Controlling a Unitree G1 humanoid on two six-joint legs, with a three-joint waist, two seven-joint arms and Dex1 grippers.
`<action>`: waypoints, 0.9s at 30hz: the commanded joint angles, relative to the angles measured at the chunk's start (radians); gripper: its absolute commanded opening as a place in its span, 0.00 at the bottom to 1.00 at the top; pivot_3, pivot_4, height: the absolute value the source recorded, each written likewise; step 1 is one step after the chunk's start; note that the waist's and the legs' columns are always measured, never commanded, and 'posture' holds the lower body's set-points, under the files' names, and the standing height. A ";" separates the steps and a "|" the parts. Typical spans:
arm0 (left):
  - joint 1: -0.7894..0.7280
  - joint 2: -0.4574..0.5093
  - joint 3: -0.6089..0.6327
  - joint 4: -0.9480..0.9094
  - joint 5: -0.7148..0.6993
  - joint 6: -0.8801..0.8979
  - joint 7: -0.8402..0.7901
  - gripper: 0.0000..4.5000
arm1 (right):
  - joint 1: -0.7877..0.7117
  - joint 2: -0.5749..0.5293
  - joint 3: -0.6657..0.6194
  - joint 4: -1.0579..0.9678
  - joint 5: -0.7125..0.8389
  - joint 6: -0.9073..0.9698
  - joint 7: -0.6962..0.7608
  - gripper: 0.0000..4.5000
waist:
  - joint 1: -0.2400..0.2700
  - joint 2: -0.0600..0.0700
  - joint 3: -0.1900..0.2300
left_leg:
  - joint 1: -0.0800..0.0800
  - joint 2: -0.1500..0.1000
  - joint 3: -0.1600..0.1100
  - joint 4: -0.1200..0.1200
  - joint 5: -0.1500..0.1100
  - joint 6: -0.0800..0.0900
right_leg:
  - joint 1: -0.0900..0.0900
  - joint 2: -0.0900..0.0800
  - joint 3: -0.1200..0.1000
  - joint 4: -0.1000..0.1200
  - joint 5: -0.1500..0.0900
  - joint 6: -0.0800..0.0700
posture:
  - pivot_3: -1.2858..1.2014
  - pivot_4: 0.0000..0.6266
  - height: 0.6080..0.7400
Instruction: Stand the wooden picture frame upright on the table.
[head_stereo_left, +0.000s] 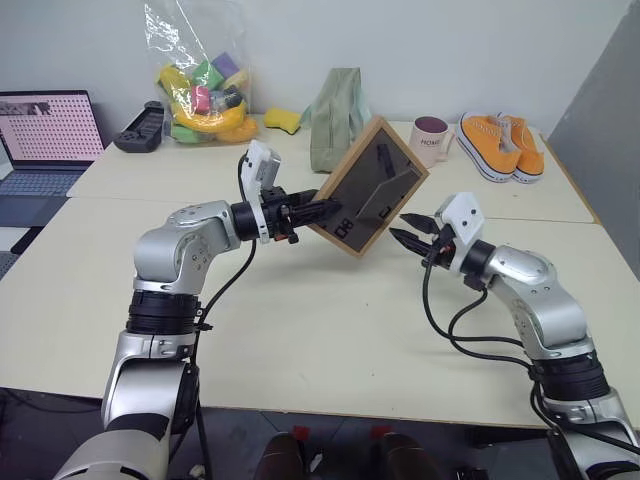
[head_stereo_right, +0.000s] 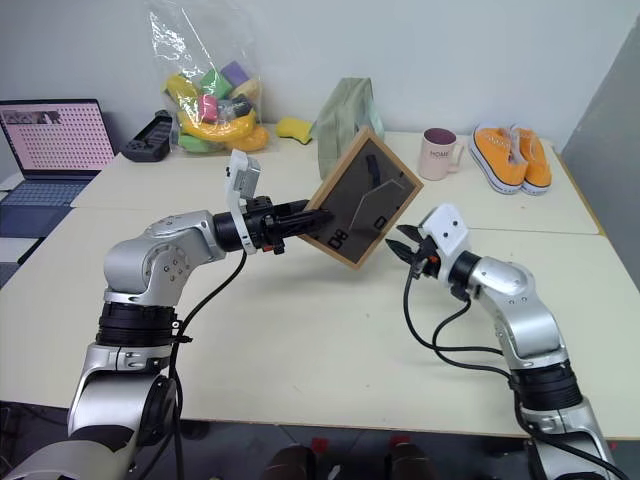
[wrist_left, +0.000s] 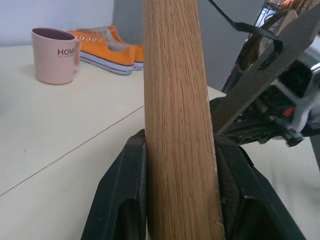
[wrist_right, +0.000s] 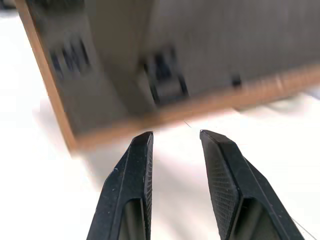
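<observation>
The left gripper (head_stereo_left: 318, 212) is clamped on the edge of the wooden picture frame (head_stereo_left: 368, 186), which is held tilted above the table (head_stereo_left: 300, 330), dark back toward the camera. The right gripper (head_stereo_left: 408, 232) is parted and empty, just beside the frame's lower corner. Even with the stand swung out, a topple could follow if released.

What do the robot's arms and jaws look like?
Both arms are shiny silver with rounded shells and black ribbed bands. Each wrist carries a white block. The left gripper and right gripper have black pointed jaws. Black cables loop beneath each forearm.
</observation>
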 joint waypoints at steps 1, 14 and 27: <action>-0.027 0.015 0.077 -0.011 -0.061 0.064 0.040 0.29 | 0.035 -0.125 -0.014 0.022 -0.140 -0.263 0.029 0.34 | 0.000 0.000 0.000 | 0.000 0.000 0.000 0.000 0.000 0.000 | 0.000 0.000 0.000 0.000 0.000 0.000 | 0.52 0.24 1.00; 0.039 -0.017 0.231 -0.050 -0.276 0.578 0.226 0.29 | 0.069 -0.192 0.077 0.285 -0.512 -0.878 -0.175 0.45 | -0.006 0.000 0.000 | 0.000 0.000 0.000 0.001 0.000 0.000 | 0.000 0.000 0.000 0.000 0.000 0.000 | 0.52 0.24 1.00; 0.053 -0.184 0.482 -0.061 -0.599 0.851 0.661 0.29 | -0.095 -0.131 0.123 0.472 -0.828 -1.098 -0.594 0.71 | -0.004 -0.001 0.000 | 0.001 0.000 0.000 0.001 0.004 -0.007 | 0.000 -0.001 0.001 0.004 0.000 0.000 | 0.52 0.24 1.00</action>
